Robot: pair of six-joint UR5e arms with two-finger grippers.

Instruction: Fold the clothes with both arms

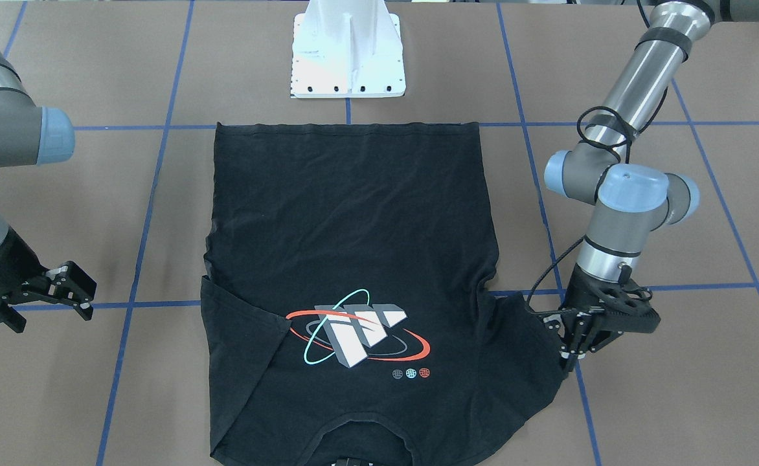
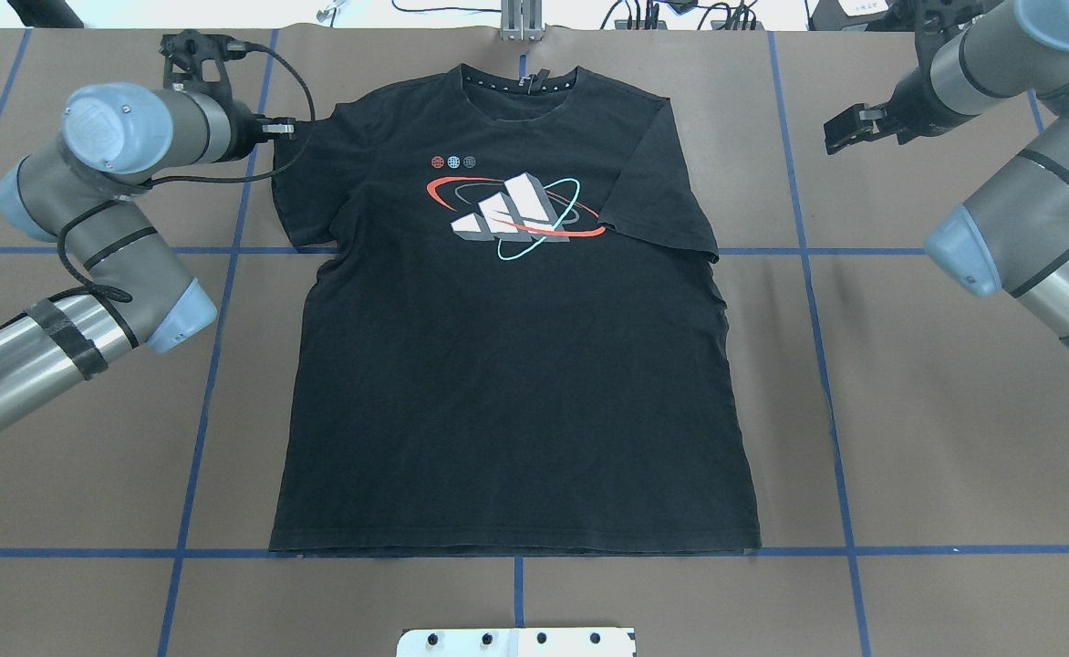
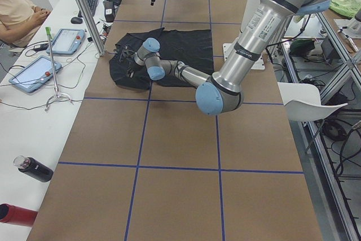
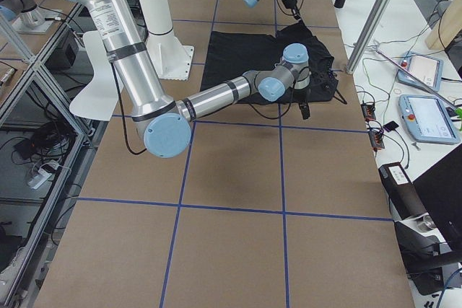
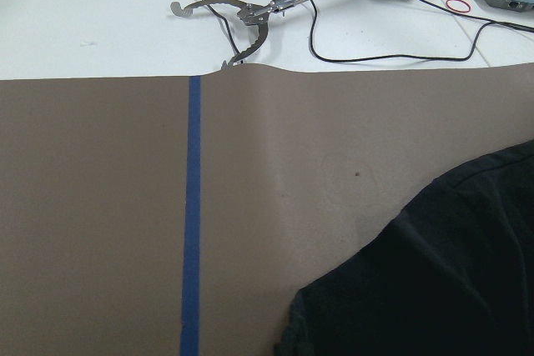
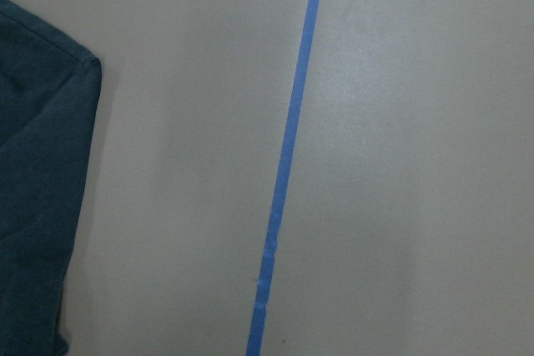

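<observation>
The shirt (image 2: 516, 365) lies flat, graphic up, mid-table (image 2: 908, 411). The left gripper (image 1: 572, 356) is set at a sleeve (image 2: 302, 182), ten o'clock in the overhead view; whether cloth is pinched cannot be told. The right gripper (image 2: 846, 130), spread wide, hangs well apart at two o'clock. The left gripper's sleeve should be folded in over the shirt; the other already is. A bottle (image 3: 34, 169) lies on the side bench; its contents cannot be told.

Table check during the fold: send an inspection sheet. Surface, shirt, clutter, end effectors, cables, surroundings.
Surface: brown table, blue tape grid.
Job's things: black T-shirt flat, graphic up, one sleeve already folded in.
Clutter: nothing seen.
End effectors: left end effector at a sleeve edge, opening unclear; right end effector open, off the shirt.
Cables: black cable hangs off the left arm beside that sleeve.
Surroundings: side bench with tablets and bottles; person seated there.
</observation>
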